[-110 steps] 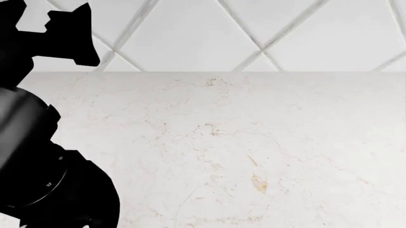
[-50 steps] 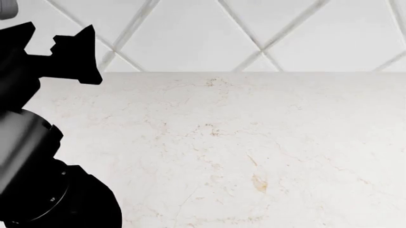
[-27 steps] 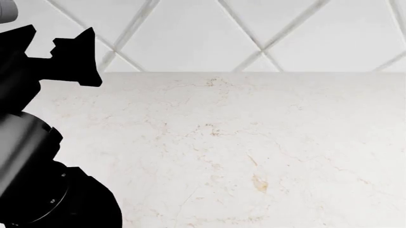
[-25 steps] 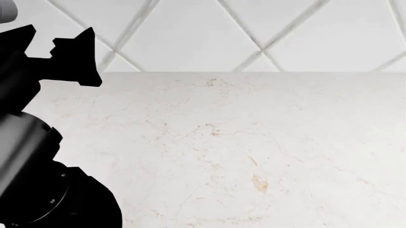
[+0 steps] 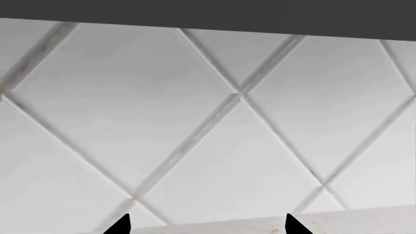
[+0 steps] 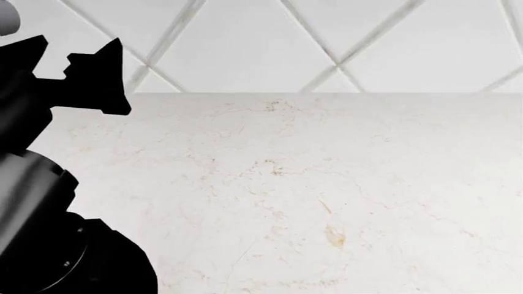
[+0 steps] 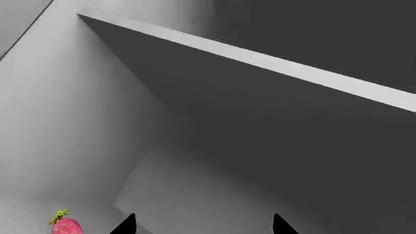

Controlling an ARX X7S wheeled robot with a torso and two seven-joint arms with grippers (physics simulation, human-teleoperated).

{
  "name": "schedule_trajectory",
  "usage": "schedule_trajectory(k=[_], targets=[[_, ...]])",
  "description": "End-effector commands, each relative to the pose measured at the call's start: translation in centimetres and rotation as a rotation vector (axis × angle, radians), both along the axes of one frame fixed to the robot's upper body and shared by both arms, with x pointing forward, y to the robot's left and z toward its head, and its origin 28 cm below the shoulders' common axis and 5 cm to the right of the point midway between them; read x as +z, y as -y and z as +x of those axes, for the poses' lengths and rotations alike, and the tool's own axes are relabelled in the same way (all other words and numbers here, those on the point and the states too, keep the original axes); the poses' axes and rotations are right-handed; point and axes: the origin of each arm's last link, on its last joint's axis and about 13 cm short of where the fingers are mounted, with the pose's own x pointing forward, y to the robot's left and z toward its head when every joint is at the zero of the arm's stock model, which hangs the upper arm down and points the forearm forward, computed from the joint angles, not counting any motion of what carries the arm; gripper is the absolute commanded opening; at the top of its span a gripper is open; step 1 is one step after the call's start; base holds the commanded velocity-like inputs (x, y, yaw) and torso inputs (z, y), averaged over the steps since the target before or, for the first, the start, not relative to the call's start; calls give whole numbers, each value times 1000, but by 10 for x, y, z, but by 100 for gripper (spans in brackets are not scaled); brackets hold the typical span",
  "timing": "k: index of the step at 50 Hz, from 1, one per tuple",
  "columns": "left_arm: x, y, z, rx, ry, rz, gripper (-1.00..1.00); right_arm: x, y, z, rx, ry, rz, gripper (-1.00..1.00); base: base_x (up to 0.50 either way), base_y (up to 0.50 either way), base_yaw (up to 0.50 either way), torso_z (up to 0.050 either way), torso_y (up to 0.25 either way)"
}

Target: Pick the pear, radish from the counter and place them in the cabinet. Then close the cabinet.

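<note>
The radish (image 7: 66,226), small and pink-red with a green top, lies on a grey surface inside the cabinet (image 7: 195,185) in the right wrist view. My right gripper (image 7: 202,225) is open and empty, and the radish sits just outside one of its fingertips (image 7: 125,225). The pear is out of view. In the left wrist view my left gripper (image 5: 206,225) is open with nothing between its fingertips, facing the tiled wall (image 5: 208,122) above the back edge of the counter (image 6: 327,184). The left arm (image 6: 49,233) fills the head view's left side.
A pale shelf edge (image 7: 260,59) crosses the dark cabinet interior above the right gripper. White diamond tiles (image 6: 245,43) back the marble counter. A dark band (image 5: 208,14) runs along the upper part of the wall in the left wrist view.
The left arm's black wrist shape has drifted slightly down and right in the head view since 2.2 s ago. The counter looks the same.
</note>
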Motion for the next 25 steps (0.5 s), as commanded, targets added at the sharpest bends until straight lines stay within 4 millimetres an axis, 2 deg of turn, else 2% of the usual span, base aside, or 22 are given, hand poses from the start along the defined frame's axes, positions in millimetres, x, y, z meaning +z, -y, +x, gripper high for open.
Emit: schedule_trajectory(k=[1, 11, 25], targets=[[0, 0, 0, -12, 3, 0, 100, 15, -2, -36, 60, 95, 10, 100, 0, 0, 0, 0, 0], [1, 0, 1, -18, 3, 0, 100, 18, -2, -68, 83, 161, 8, 100, 0, 0, 0, 0, 0], [0, 0, 2, -25, 3, 2, 100, -14, 14, -112, 76, 246, 63, 100, 0, 0, 0, 0, 0]])
